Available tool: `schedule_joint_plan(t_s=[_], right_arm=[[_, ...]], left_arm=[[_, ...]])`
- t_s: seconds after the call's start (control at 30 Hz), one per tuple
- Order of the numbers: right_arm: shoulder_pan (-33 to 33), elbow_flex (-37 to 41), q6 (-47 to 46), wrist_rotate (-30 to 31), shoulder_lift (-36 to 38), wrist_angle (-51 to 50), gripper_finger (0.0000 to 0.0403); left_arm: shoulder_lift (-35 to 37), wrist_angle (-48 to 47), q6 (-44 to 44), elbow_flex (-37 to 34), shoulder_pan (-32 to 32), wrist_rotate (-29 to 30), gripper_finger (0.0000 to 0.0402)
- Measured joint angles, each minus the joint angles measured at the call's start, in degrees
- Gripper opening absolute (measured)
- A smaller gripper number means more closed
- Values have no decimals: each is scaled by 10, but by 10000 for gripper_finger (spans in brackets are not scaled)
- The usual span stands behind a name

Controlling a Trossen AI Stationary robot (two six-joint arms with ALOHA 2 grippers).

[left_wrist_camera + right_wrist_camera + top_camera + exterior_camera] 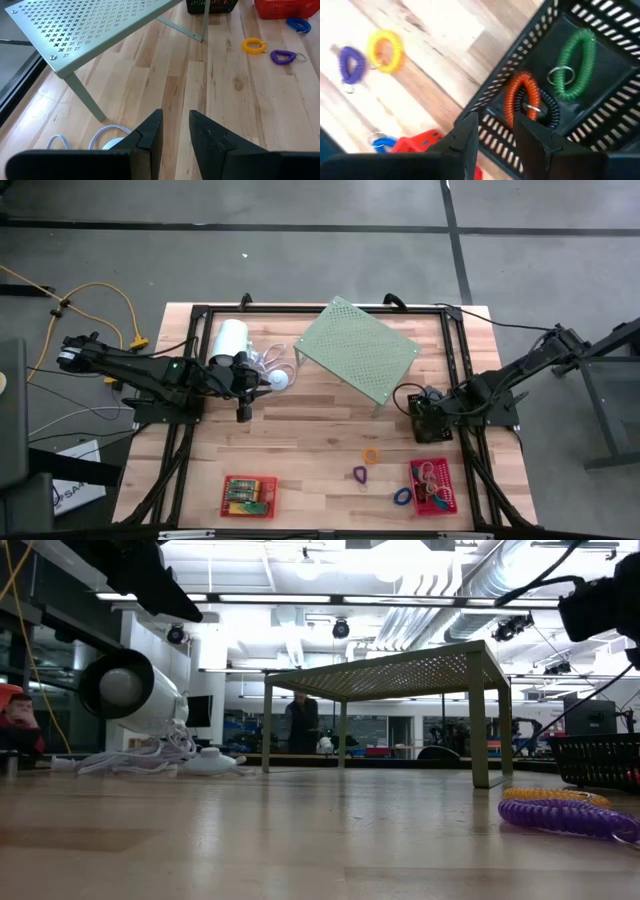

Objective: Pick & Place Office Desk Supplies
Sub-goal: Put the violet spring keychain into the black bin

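Coiled loops are the loose items: a yellow one (371, 454), a purple one (359, 474) and a blue one (402, 496) lie flat on the table. A black mesh basket (430, 420) holds a green coil (576, 62), an orange coil (521, 97) and a dark coil (547, 111). My right gripper (495, 131) hovers open just above this basket, the orange coil lying past its fingertips. A red basket (432, 486) holds more small items. Another red basket (249, 496) holds green-white boxes. My left gripper (175, 131) waits open beside the white cylinder (232, 340), holding nothing.
The pale green perforated shelf (358, 350) stands on thin legs mid-table, between the two arms. The white cylinder's cord (272, 370) is coiled by the left gripper. A black frame borders the table. Bare wood lies between the shelf and the near baskets.
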State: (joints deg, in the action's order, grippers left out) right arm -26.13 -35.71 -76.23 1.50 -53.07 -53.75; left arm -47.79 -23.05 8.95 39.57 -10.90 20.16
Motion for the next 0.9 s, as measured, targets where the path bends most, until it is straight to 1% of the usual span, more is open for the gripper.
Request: schedule_joint_plan(t_s=[0.27, 0.47, 0.67, 0.9], right_arm=[[0, -1, 2, -2, 3, 19, 99], [0, -1, 35, 2, -4, 121, 97], [-1, -1, 85, -6, -77, 252, 97], [-1, 0, 125, -52, -180, 429, 97]], left_arm=[[0, 0, 0, 0, 0, 0, 89], [0, 0, 0, 0, 0, 0, 89], [0, 0, 0, 0, 0, 0, 89], [0, 0, 0, 0, 0, 0, 89]])
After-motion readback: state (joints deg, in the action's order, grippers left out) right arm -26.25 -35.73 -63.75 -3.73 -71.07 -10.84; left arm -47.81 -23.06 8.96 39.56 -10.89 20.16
